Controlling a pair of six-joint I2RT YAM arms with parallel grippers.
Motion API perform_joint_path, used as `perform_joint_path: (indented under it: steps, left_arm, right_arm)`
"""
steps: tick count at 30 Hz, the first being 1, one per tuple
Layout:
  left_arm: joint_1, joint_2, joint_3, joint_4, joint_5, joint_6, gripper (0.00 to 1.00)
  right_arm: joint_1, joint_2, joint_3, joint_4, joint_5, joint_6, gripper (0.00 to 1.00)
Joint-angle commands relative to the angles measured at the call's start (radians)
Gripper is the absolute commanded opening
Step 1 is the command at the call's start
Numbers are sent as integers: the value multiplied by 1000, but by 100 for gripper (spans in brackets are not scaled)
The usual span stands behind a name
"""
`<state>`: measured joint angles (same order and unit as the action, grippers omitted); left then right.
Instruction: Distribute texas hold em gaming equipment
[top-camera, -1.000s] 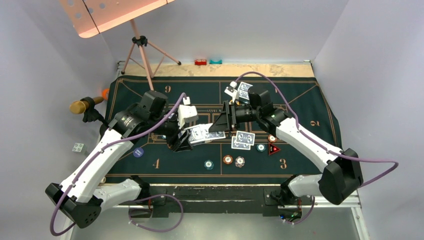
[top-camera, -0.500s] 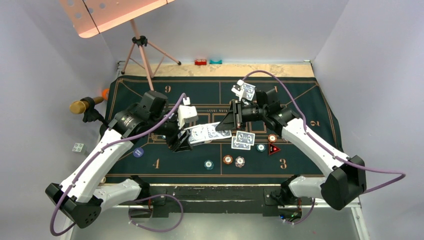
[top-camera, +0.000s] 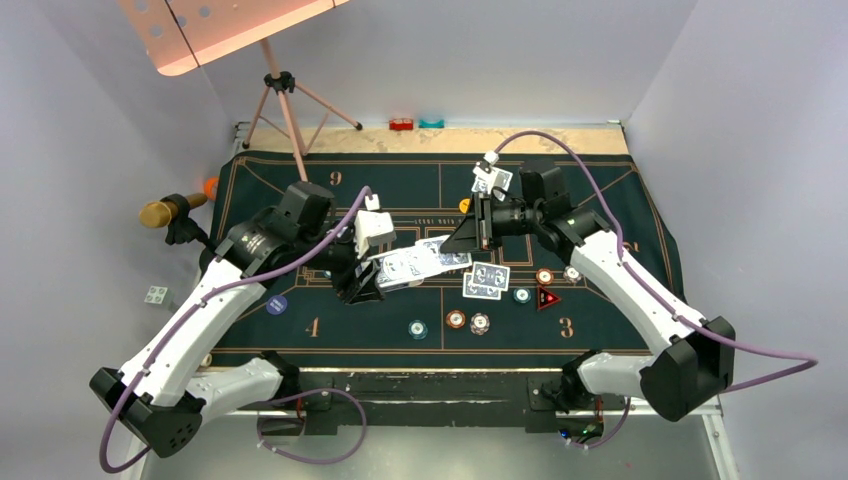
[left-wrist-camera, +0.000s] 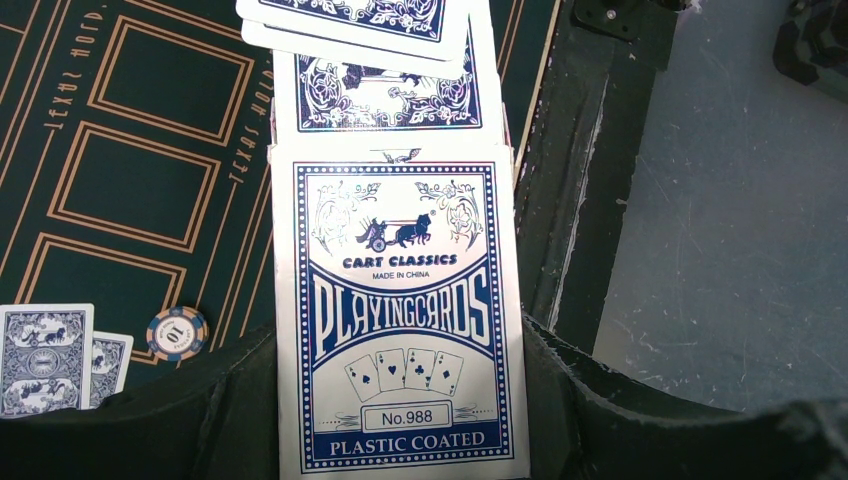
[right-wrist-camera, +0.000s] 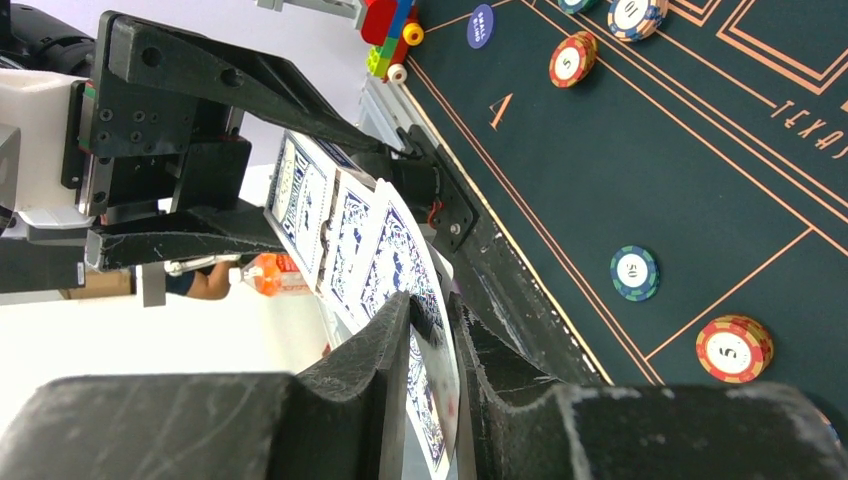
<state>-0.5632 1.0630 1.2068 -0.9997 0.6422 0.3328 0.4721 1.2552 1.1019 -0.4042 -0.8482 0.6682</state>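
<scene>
Playing card at the top of the fan sat pinched between the right gripper's nearly closed jaws. Its long axis ran straight back from the fingertips to the pack, which the left gripper clamped tight above the felt mat. The pull would likely go along that axis, away from the left arm. Two dealt cards lay on the mat below, nearer the right arm, with chips close by.
</scene>
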Motion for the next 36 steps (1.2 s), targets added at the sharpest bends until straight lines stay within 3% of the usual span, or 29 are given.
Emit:
perform_joint_path:
  steps: [1,7,21,24,30,36]
  left_arm:
    - [6,-25,42,44,33,8,0]
    - [6,-21,45,46,36,6,0]
    - [7,-20,46,47,30,7,0]
    - [8,-18,48,48,31,6,0]
    - [7,-24,44,44,29,7,0]
    - [9,-29,42,42,31,8,0]
  right_arm:
    - [0,-25,35,16,-6,-8,23]
    - [31,-19,8,135,-41,73,23]
    - [77,11,-2,127,-36,76,26]
    - [76,16,-5,128,-48,76,34]
    - [77,29,28,14,-29,14,62]
    - [76,23,64,-82,-18,-34,67]
